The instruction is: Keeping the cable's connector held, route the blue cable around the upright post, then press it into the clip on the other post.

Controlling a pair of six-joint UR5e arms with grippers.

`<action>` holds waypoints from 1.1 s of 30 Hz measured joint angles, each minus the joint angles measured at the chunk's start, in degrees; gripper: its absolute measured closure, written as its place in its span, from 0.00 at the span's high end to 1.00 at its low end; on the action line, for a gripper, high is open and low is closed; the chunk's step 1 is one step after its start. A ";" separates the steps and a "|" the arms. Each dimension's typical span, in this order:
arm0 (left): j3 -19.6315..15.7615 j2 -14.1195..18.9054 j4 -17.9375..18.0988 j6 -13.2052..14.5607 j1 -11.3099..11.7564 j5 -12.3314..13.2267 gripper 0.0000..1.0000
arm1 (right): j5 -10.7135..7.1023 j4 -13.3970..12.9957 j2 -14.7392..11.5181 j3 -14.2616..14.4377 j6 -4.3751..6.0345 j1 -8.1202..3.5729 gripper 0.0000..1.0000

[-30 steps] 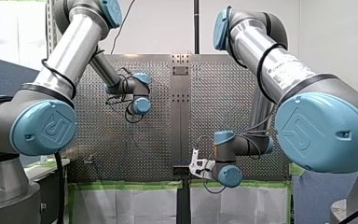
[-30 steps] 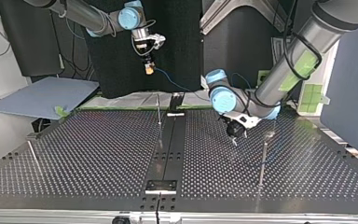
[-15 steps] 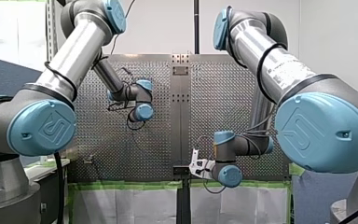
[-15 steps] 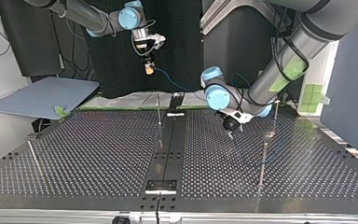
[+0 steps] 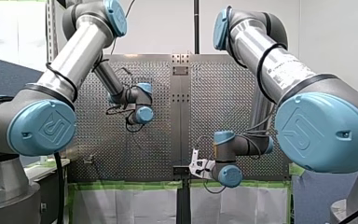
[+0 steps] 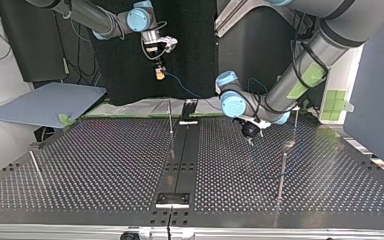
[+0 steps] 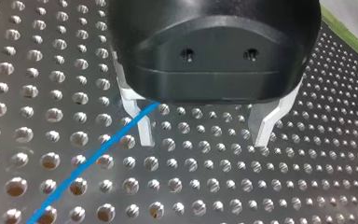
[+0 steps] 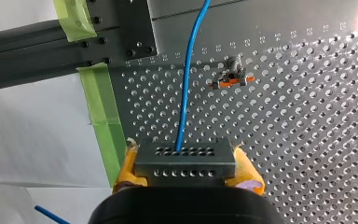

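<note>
Lower in the front view than a second ago, my left arm [image 5: 81, 46] is stretching over the table [image 5: 223, 93]. Left wrist view: my left gripper [image 7: 204, 133] is gaping beside the blue cable [image 7: 88, 161]. Right wrist view: my right gripper [image 8: 189, 168] is clenching the connector [image 8: 185, 156].

Embossed emblem on blue joint caps [image 5: 43, 129]

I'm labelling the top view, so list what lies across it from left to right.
Slanted thin post → my right end effector, shut on the cable's connector → my left end effector, open → upright post.
</note>
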 joint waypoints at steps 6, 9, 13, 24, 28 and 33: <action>0.00 -0.52 -0.56 -0.93 -0.19 -0.08 1.00 | 0.00 0.00 0.00 0.00 -0.03 0.00 0.00; 0.01 -0.64 -1.12 -1.73 -0.34 -0.11 1.00 | 0.00 0.00 0.00 0.00 -0.03 0.00 0.00; 0.01 -2.10 -2.13 -2.47 -0.66 -0.17 1.00 | -0.01 0.00 0.00 0.00 0.01 -0.04 0.00; 0.01 -7.63 -2.40 -5.80 -2.33 0.77 1.00 | 0.00 0.25 0.00 0.00 -0.04 -0.05 0.00; 0.00 -8.13 -2.65 -8.44 -2.98 1.83 1.00 | 0.00 0.26 0.00 0.00 -0.04 -0.04 0.00; 0.00 -8.28 -3.26 -11.62 -3.85 2.39 1.00 | 0.00 0.26 0.00 0.00 -0.04 -0.03 0.00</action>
